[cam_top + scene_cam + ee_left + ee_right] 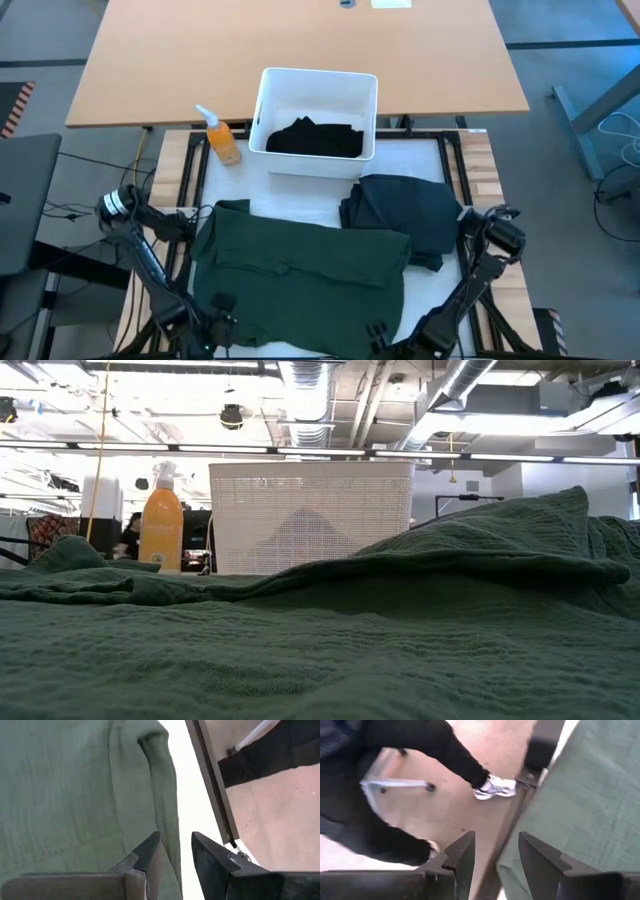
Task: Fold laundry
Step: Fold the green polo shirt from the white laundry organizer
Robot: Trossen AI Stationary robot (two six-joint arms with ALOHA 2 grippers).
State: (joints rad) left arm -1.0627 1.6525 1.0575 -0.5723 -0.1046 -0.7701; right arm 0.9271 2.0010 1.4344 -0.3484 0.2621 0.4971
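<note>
The dark green garment (300, 265) lies spread across the near centre of the white table surface (420, 160). It is roughly rectangular, with a folded band along its far edge and loose wrinkles near its right side. In the low view its coarse weave fills the foreground (320, 650), rising in a ridge toward the right.

A dark charcoal garment (405, 215) sits bunched just to the right of the green one, its near-left edge touching or overlapping the green cloth. A black garment (315, 138) lies crumpled inside the white bin (270, 95), which stands at the far centre of the table. An orange spray bottle (222, 138) stands just left of the bin.

The left gripper (175, 851) is at the near left edge of the green garment, jaws parted narrowly with the cloth edge lying between or just under them; whether they touch it cannot be told. The right gripper (496, 852) is at the near right edge of the garment, jaws parted, holding nothing.

Beyond the work table stands a bare wooden table (300, 50). The floor is grey. The right wrist view shows a person's dark-clad leg and white shoe (495, 787) on the floor beside the table frame. The low view shows ceiling ducts (305, 395) overhead.
</note>
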